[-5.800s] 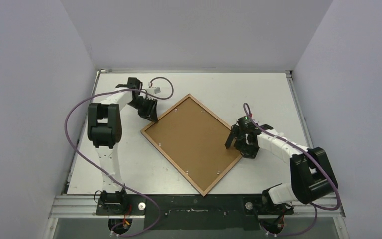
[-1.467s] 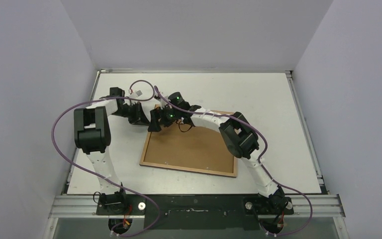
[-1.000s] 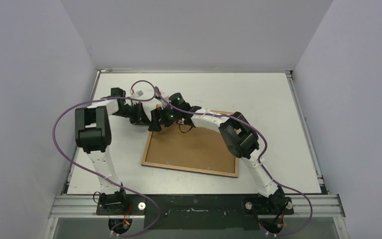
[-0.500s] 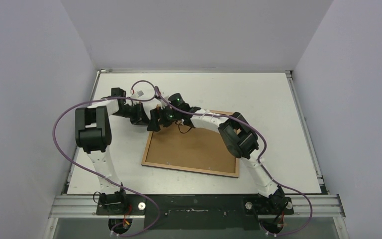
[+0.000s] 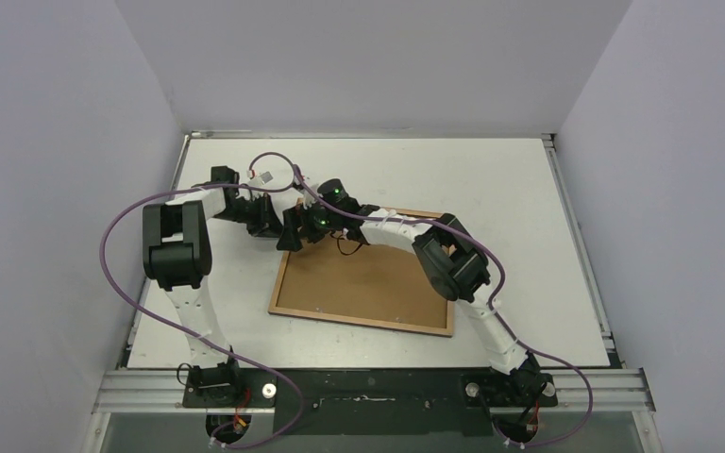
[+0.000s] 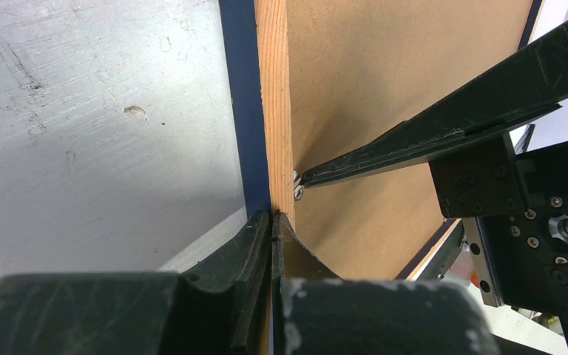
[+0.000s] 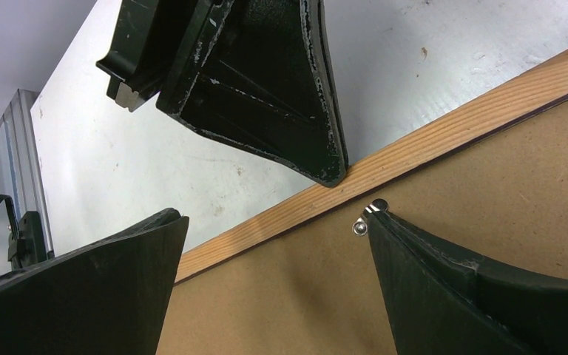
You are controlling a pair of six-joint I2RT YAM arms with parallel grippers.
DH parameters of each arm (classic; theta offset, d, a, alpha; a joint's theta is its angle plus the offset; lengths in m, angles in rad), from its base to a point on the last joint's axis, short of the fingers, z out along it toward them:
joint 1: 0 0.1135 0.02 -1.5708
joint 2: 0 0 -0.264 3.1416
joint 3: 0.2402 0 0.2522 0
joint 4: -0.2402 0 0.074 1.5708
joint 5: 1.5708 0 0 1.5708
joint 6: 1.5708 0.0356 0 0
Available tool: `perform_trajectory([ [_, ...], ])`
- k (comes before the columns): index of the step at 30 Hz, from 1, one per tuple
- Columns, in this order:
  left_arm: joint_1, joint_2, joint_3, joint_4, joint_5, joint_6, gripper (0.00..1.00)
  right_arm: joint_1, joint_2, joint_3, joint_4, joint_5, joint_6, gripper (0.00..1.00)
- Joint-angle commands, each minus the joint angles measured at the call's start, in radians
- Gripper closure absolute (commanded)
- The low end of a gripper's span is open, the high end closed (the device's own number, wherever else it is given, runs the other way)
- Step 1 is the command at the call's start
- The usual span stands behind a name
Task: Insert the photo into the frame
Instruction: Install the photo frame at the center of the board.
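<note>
The frame point(image 5: 359, 322) lies on the table with its wood-brown side up and the brown backing board point(image 5: 368, 283) set in it. The photo is not in view. My left gripper point(image 5: 274, 225) is shut on the frame's far left edge. In the left wrist view its jaws point(image 6: 272, 218) pinch the wooden rim point(image 6: 274, 111), with the blue side point(image 6: 240, 111) beside it. My right gripper point(image 5: 295, 236) is open just above that same corner. In the right wrist view point(image 7: 277, 216) one fingertip point(image 7: 384, 229) touches a small metal clip point(image 7: 359, 227) on the backing board point(image 7: 281, 296).
The two grippers sit close together at the frame's far left corner; the left gripper's fingers point(image 7: 266, 89) show right next to the rim in the right wrist view. A purple cable point(image 5: 274, 162) loops over them. White table point(image 5: 529, 208) with walls on three sides.
Since 5.8 s ago the frame has turned from diagonal to nearly square and my right arm has reached across it to the far left corner. Over the last second almost nothing moved.
</note>
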Motion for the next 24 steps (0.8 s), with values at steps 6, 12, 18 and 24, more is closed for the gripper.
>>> perform_trajectory([
  [6, -0.011, 0.027, -0.018, 0.024, -0.058, 0.017, 1.00, 0.013, 0.022, 0.001, 0.072, -0.071, -0.005, 0.02],
  [12, -0.010, 0.031, -0.017, 0.023, -0.059, 0.018, 1.00, 0.004, 0.027, 0.016, 0.054, -0.092, -0.031, 0.02],
  [18, -0.010, 0.027, -0.012, 0.018, -0.062, 0.020, 1.00, -0.001, 0.026, 0.025, 0.039, -0.112, -0.050, 0.02],
  [24, -0.009, 0.025, -0.014, 0.017, -0.067, 0.019, 1.00, -0.001, 0.024, 0.025, 0.046, -0.127, -0.048, 0.02],
])
